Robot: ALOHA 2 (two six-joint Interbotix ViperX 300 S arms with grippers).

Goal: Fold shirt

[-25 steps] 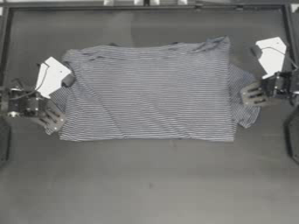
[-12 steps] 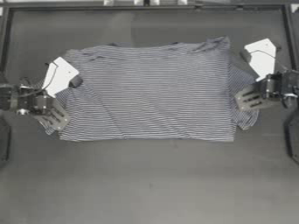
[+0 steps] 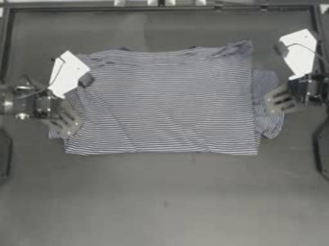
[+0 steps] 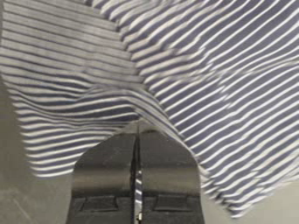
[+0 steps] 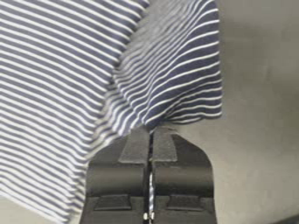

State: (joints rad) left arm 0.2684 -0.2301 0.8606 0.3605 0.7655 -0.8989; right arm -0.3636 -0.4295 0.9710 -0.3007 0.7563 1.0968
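The striped navy-and-white shirt [image 3: 167, 101] lies flat in the middle of the table, its lower edge straight across. My left gripper [image 3: 66, 122] is at the shirt's left sleeve and is shut on a raised fold of the striped cloth [image 4: 140, 109]. My right gripper [image 3: 275, 102] is at the right sleeve [image 3: 267, 120], shut on the sleeve's hem [image 5: 175, 109]. In both wrist views the jaws press together with fabric pinched at their tips. The neck label is not visible.
A white flat piece sits over each arm, one by the left shoulder [image 3: 66, 73] and one at the far right [image 3: 298, 50]. The table's raised frame [image 3: 160, 8] runs along the far side. Bare dark tabletop [image 3: 167, 202] stretches in front of the shirt.
My left gripper has crept slightly toward the shirt's body with the sleeve in it. The right gripper has shifted a little outward and toward the far side. The shirt's body lies as before.
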